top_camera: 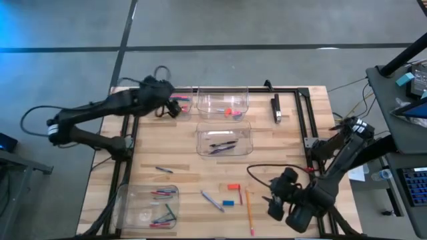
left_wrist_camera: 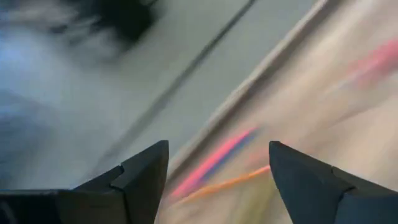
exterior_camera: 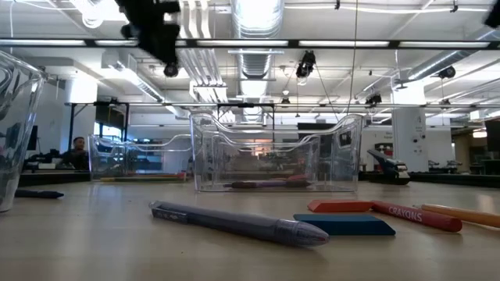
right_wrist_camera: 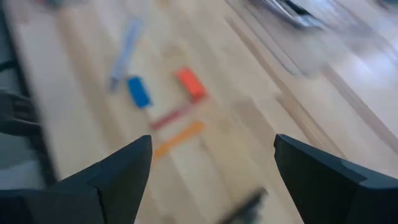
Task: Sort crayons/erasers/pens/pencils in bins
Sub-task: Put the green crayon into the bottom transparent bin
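My left claw [top_camera: 175, 105] hangs over the far-left bin [top_camera: 181, 101], fingers spread, holding nothing; pink and orange pencils [left_wrist_camera: 214, 163] lie under it in that bin. My right claw [top_camera: 275, 201] sits at the near right of the table, fingers wide apart, empty.

Loose stuff left on the near strip: orange pencil [top_camera: 249, 211], red crayon [top_camera: 240, 195], red eraser [top_camera: 233, 187], blue eraser [top_camera: 228, 202], grey pen [top_camera: 213, 201]. The pencil lies just left of my right claw, its long axis running near-to-far, so the fingers should straddle it side to side. The right arm is clearly nearer; the left is well apart, across the table. One more dark pen [top_camera: 164, 170] lies on the left side, just beyond the near-left bin [top_camera: 127, 200].
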Tool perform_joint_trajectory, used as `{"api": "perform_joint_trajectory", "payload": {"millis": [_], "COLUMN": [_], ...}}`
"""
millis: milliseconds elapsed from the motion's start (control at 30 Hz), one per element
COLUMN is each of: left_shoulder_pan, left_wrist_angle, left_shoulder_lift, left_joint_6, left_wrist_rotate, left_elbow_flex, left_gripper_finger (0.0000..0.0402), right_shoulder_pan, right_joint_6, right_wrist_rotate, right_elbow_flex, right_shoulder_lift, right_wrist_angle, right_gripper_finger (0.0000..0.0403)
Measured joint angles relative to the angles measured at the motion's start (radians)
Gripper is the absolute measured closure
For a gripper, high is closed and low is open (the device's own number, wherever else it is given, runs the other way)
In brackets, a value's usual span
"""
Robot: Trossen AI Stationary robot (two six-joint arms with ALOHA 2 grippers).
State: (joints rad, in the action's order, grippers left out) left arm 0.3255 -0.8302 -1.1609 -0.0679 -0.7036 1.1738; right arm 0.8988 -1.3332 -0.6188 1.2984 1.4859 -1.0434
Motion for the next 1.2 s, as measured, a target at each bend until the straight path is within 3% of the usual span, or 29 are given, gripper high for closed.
{"api": "perform_joint_trajectory", "payload": {"millis": [100, 167, 400, 533, 667, 867, 1200], "left_shoulder_pan": [-0.092, -0.186, -0.545, -0.685, -0.764, -0.805, -0.813], "left_wrist_angle": [0.255, 0.466, 1.173, 1.533, 1.81, 1.986, 1.964], "left_shoulder_lift": [0.093, 0.142, 0.175, 0.071, -0.07, -0.269, -0.294], "left_joint_6": [-0.063, -0.081, -0.052, -0.037, -0.027, 0.009, 0.022], "left_wrist_rotate": [0.296, 0.396, 0.344, 0.255, 0.191, 0.176, 0.178], "left_elbow_flex": [-0.031, -0.094, -0.406, -0.558, -0.619, -0.581, -0.553], "left_gripper_finger": [0.014, 0.014, 0.014, 0.014, 0.014, 0.014, 0.014], "right_shoulder_pan": [0.021, 0.027, 0.053, 0.066, 0.079, 0.084, 0.104], "right_joint_6": [-0.17, -0.279, -0.48, -0.509, -0.5, -0.466, -0.481], "right_wrist_rotate": [0.037, 0.091, 0.248, 0.313, 0.324, 0.323, 0.323], "right_elbow_flex": [-0.029, -0.065, -0.225, -0.311, -0.366, -0.386, -0.383], "right_shoulder_lift": [0.01, 0.011, 0.012, 0.012, 0.012, 0.012, 0.018], "right_wrist_angle": [-0.101, -0.11, -0.048, 0.015, 0.129, 0.228, 0.271], "right_gripper_finger": [0.0078, 0.0078, 0.0079, 0.0083, 0.01, 0.0136, 0.0174]}}
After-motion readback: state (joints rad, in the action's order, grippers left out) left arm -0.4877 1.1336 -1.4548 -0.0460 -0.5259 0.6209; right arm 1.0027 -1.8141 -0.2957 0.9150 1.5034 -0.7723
